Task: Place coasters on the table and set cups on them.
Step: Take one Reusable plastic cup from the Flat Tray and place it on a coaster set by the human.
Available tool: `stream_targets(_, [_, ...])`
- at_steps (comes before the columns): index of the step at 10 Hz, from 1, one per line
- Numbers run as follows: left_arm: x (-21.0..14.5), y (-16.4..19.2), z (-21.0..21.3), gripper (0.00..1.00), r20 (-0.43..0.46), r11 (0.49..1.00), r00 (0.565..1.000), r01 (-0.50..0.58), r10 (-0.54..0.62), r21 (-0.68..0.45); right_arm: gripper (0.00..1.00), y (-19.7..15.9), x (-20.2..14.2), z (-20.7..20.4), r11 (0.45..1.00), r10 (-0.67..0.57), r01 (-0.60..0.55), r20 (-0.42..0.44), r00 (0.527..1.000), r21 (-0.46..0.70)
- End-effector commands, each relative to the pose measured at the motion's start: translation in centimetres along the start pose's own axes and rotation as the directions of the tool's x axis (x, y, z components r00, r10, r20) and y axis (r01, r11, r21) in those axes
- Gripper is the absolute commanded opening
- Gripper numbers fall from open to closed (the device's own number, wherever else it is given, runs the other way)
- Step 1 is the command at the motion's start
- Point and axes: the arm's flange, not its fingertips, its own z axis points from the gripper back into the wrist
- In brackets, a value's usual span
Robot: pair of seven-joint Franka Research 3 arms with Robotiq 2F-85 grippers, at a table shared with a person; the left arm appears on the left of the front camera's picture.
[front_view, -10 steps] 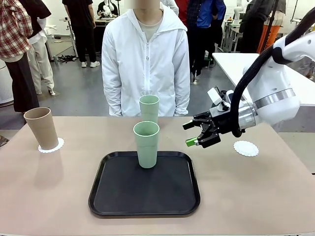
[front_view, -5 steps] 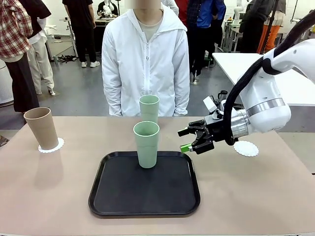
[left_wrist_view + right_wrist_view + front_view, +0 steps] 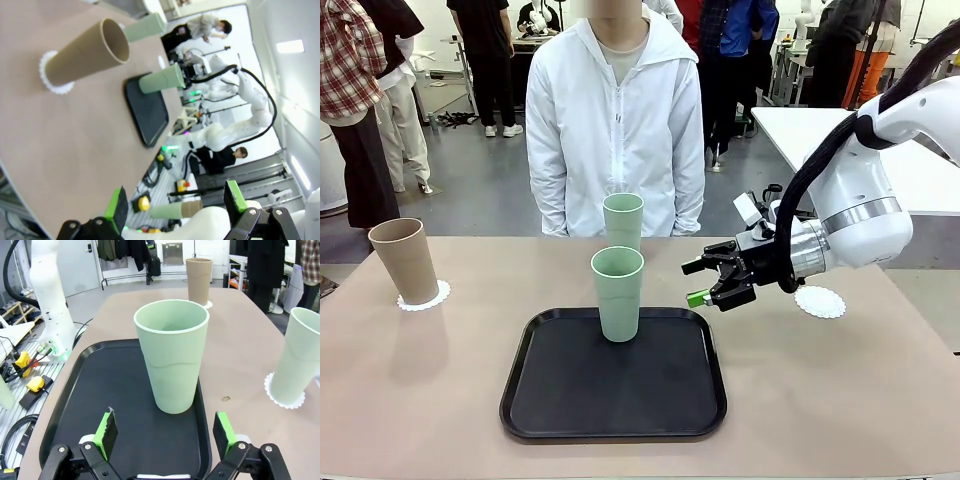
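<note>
A pale green cup (image 3: 618, 293) (image 3: 172, 352) stands upright at the back of the black tray (image 3: 613, 400). My right gripper (image 3: 696, 282) (image 3: 165, 432) hovers open just to its right, level with the cup, which stands ahead of the spread fingers. A second green cup (image 3: 623, 221) (image 3: 300, 355) sits on a coaster (image 3: 285, 397) at the far edge. The tan cup (image 3: 408, 260) (image 3: 85, 52) stands on a coaster (image 3: 424, 297) at far left. An empty coaster (image 3: 820, 301) lies on the table (image 3: 420, 400) at right. My left gripper (image 3: 176, 202) is open, off the table's left end.
A person in a white jacket (image 3: 616, 120) stands at the far side, just behind the second green cup. A white table (image 3: 820, 130) stands at the back right. The black tray (image 3: 115, 390) takes up the table's middle; bare tabletop lies on both sides.
My right gripper has moved left and slightly down, closer to the green cup on the tray. The cups and coasters have not moved.
</note>
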Motion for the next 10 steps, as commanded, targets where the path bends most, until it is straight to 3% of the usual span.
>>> stream_targets(1, [-0.1,-0.1,0.1,1.00,0.002,1.000,1.000,-0.005,0.005,0.006,1.00,0.1,0.0,0.2,1.000,0.007,-0.007,-0.007,1.000,0.008])
stream_targets(6, [-0.1,-0.1,0.1,1.00,0.002,1.000,1.000,-0.005,0.005,0.006,1.00,-1.9,-1.7,-3.4,0.996,0.017,-0.015,0.031,0.999,-0.083])
stream_targets(10, [-0.1,-0.1,0.1,1.00,0.002,1.000,1.000,-0.005,0.005,0.006,1.00,-2.7,-2.8,-6.3,0.998,0.045,-0.043,0.039,0.998,-0.048])
